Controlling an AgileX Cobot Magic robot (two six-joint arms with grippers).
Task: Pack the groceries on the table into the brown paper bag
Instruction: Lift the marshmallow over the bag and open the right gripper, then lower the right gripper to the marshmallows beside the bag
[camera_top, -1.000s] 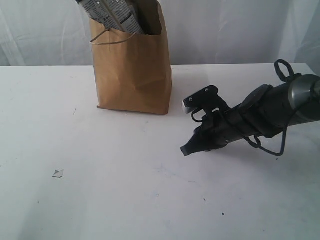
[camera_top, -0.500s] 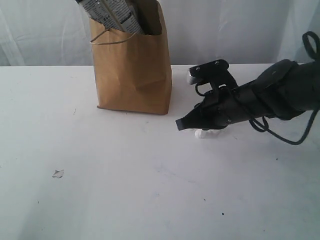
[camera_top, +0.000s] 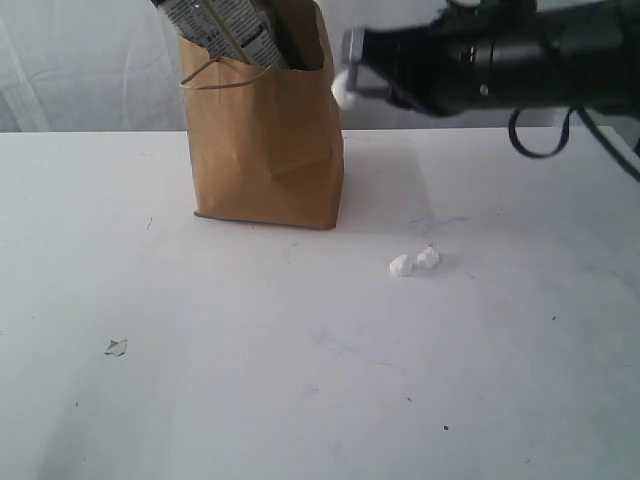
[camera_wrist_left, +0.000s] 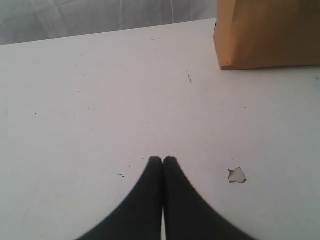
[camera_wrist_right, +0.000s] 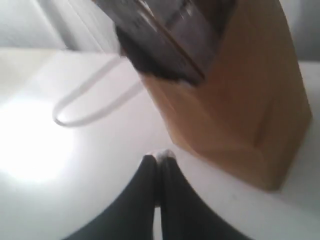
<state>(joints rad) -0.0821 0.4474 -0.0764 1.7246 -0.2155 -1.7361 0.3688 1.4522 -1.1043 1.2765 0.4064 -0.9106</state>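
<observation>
Brown paper bag (camera_top: 265, 150) already holds long packet (camera_top: 225, 30). Right tool (camera_wrist_right: 159, 161) pinches white scrap (camera_top: 341, 90) at bag's 2 o'clock. Next, likely: over mouth, release. Left tool (camera_wrist_left: 162, 160) closed, empty.

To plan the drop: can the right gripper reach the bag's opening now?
Probably yes. The right gripper, shut on a white bit, hangs level with the top of the bag, beside its right edge; only the packet fills the left of the opening.
</observation>
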